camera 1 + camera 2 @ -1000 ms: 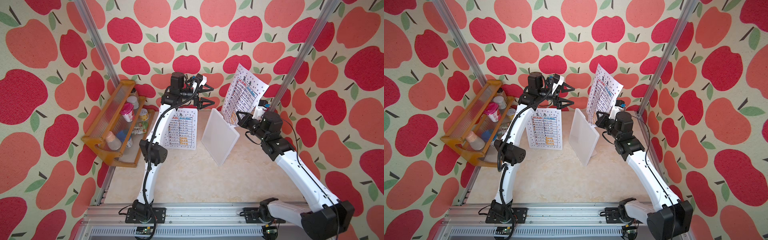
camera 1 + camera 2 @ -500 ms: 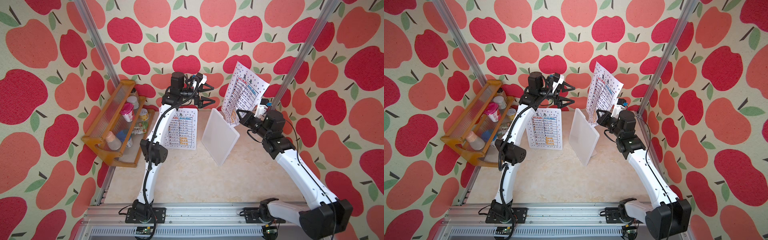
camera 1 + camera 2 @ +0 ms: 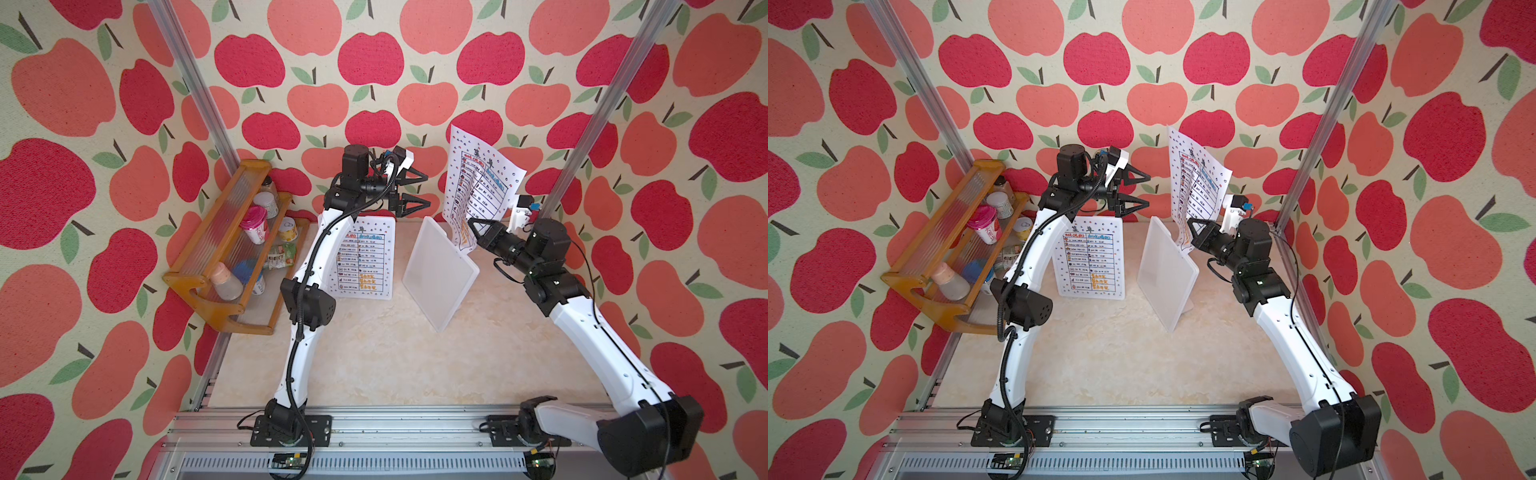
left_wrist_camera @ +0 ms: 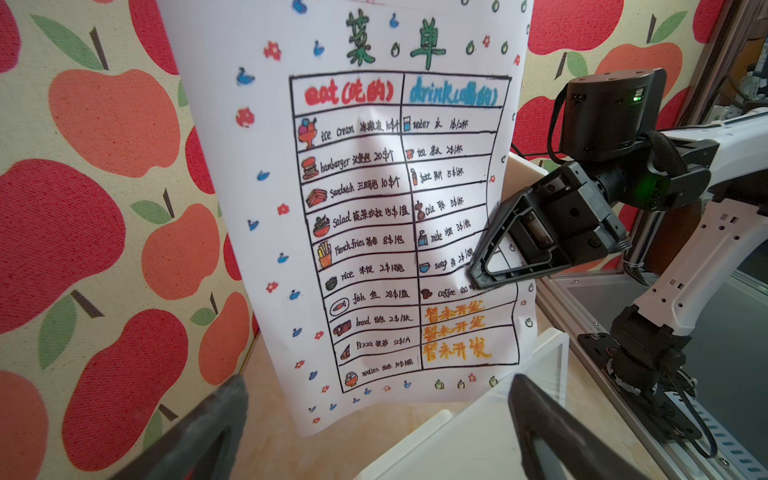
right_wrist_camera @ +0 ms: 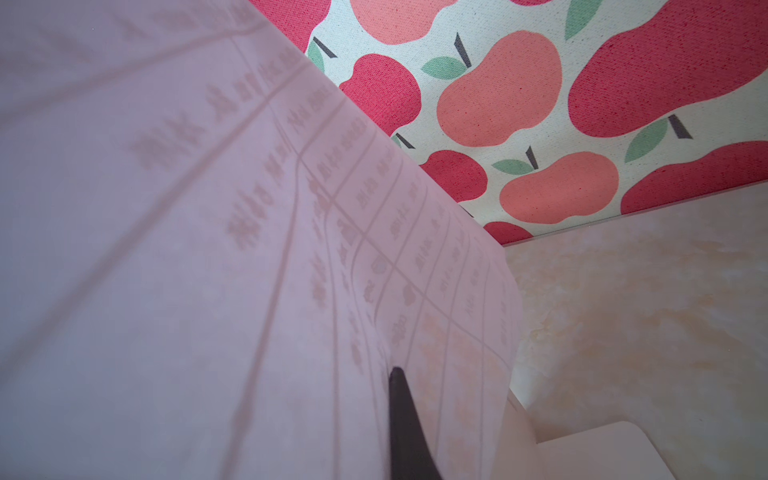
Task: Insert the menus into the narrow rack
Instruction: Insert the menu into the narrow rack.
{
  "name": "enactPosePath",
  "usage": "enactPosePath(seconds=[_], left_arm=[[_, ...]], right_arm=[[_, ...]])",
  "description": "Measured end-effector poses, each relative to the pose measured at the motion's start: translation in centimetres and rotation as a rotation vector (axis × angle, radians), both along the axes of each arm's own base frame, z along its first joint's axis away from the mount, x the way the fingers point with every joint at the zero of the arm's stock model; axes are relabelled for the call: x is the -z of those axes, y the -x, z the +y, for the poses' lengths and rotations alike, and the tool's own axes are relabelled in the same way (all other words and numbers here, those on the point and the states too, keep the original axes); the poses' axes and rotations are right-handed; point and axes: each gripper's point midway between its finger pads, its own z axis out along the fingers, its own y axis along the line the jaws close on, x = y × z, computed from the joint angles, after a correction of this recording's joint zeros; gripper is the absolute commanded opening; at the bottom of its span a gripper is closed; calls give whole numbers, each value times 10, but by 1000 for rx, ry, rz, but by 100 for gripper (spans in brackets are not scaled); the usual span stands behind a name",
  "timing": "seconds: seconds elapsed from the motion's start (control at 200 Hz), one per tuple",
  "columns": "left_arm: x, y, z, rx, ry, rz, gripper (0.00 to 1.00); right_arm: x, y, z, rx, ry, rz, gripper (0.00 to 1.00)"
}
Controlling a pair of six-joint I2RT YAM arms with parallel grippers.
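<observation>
One menu (image 3: 478, 187) (image 3: 1196, 187) hangs upright in the air at the back right, and my right gripper (image 3: 471, 226) (image 3: 1190, 224) is shut on its right edge, below the middle. In the left wrist view this menu (image 4: 374, 208) faces the camera, with the right gripper (image 4: 478, 274) pinching it beside the orange text. Its back (image 5: 208, 249) fills the right wrist view. The narrow rack (image 3: 440, 274) (image 3: 1167, 274) (image 4: 478, 440) is a white translucent panel standing just below the held sheet. A second menu (image 3: 365, 257) (image 3: 1092, 257) stands upright on the table beside my left arm. My left gripper (image 3: 428, 191) (image 3: 1148, 190) (image 4: 378, 382) hovers open and empty, facing the held menu.
A wooden shelf (image 3: 216, 249) (image 3: 934, 249) with bottles and cups leans against the left wall. Aluminium posts (image 3: 582, 158) stand at both back corners. Apple-patterned walls close the table on three sides.
The right wrist has turned slightly, and the top of the held menu has swung a little towards the left arm. The left gripper has stayed open and almost still.
</observation>
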Motion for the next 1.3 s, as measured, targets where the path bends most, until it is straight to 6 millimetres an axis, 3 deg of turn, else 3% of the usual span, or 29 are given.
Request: enactPosePath(seconds=[0.245, 1.301], left_arm=[[4, -2, -1, 0, -4, 11, 99], [16, -7, -2, 0, -16, 21, 99]], right_arm=[[-13, -1, 0, -19, -36, -11, 0], [-17, -4, 5, -85, -114, 34, 0]])
